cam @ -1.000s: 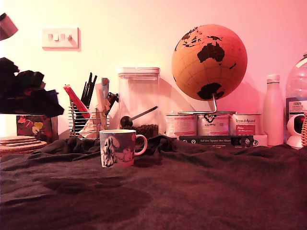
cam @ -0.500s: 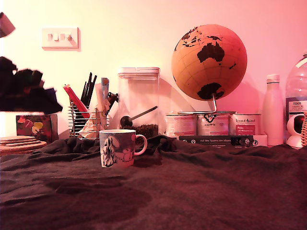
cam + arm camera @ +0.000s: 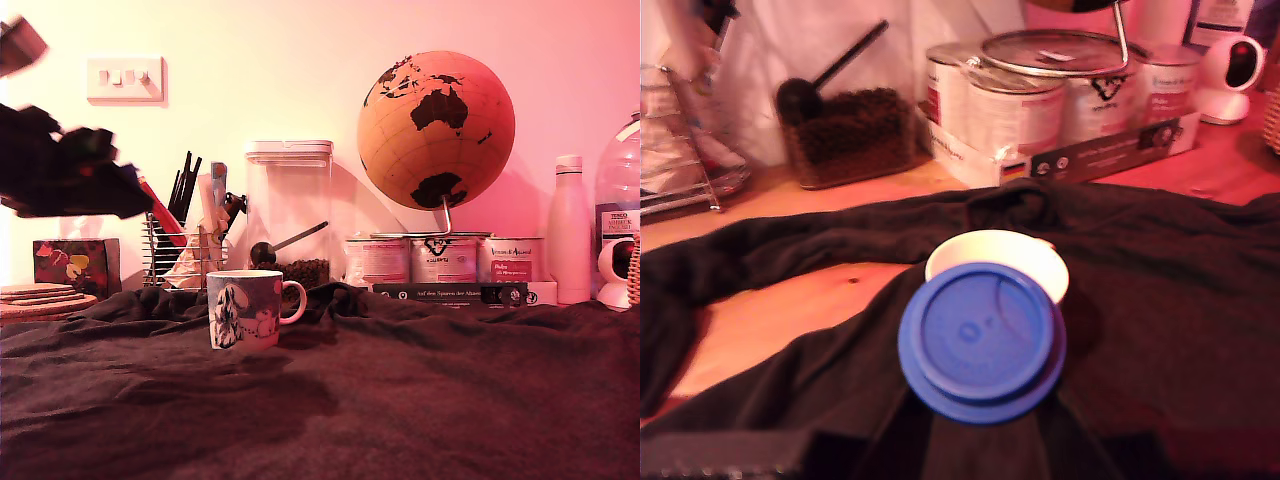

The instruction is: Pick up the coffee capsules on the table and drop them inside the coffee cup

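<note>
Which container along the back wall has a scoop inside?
The clear canister with the white lid, left of the globe in the exterior view; the tins beside it are opaque and labelled.

A mug (image 3: 246, 308) with a cartoon animal on it stands on a table (image 3: 420, 400) covered in a wrinkly dark cloth. Its white handle points to the exterior view's right. High up at the exterior view's left, the black robot arm (image 3: 60, 170) hangs in the air, too blurry to show its gripper clearly. Behind the mug are a clear canister (image 3: 290, 210), a globe (image 3: 436, 130), three tins (image 3: 445, 258) and a white bottle (image 3: 570, 230).
</note>
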Robot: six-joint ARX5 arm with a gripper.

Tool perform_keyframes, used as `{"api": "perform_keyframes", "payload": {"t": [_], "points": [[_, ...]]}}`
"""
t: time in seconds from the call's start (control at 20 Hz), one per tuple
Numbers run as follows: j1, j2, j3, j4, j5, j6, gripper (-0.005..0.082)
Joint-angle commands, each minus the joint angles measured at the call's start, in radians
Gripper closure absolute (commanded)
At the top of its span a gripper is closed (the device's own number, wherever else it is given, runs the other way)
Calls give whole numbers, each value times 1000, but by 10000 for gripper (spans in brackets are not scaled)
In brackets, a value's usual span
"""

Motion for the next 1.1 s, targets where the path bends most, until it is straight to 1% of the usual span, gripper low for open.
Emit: {"api": "perform_keyframes", "payload": {"t": [0.0,0.2,0.4,0.55,0.65,0.85,0.9,1.05], "points": [[1,42,39,8,10,-4,612],[-4,143,150,-19,55,-4,612],[-18,247,289,-128,81,-3,612],[-32,312,389,-211,86,-3,611],[-43,349,459,-280,99,3,611],[-72,420,587,-436,98,14,606],[-77,436,615,-472,98,32,606],[-90,486,695,-583,89,37,606]]}}
